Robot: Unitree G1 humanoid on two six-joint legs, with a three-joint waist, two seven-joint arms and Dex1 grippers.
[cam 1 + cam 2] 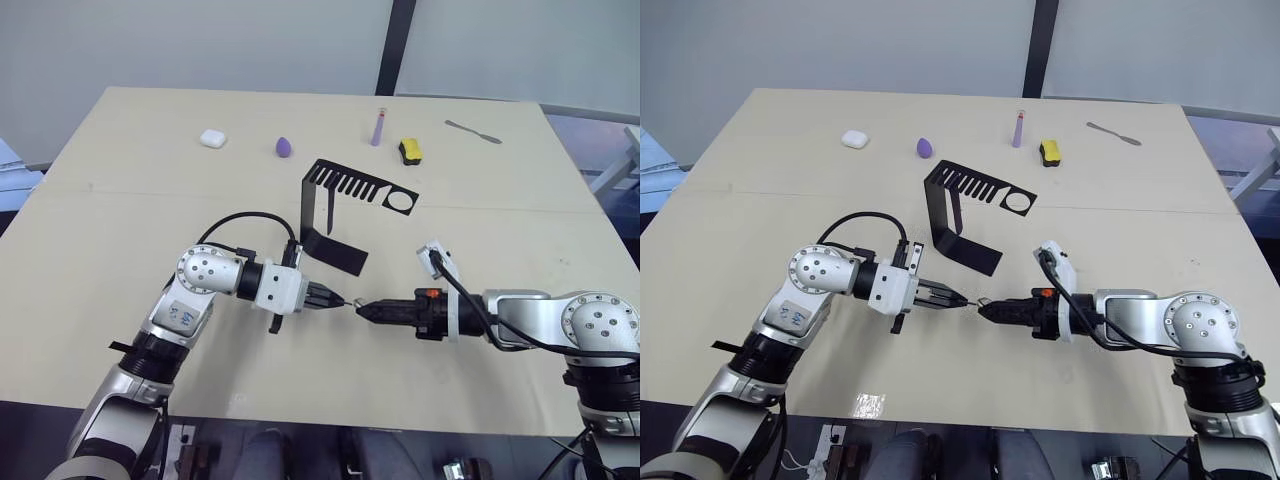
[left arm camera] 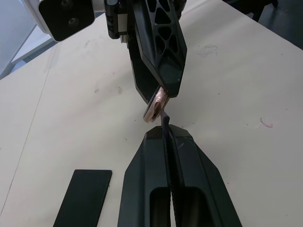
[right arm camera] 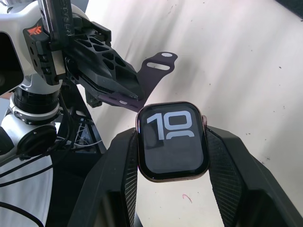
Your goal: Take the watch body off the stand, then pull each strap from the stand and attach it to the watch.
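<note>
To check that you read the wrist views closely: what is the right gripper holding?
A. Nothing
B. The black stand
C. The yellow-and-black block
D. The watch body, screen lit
D: in the right wrist view the watch body sits clamped between the right gripper's two fingers, its screen showing digits, with the left gripper holding a strap beside it.

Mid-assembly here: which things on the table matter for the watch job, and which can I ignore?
In play: watch body in the right gripper; dark purple strap in the left gripper; black stand.

Lying about: white case, purple egg-shaped thing, pale purple tube, yellow-and-black block, metal tool.
</note>
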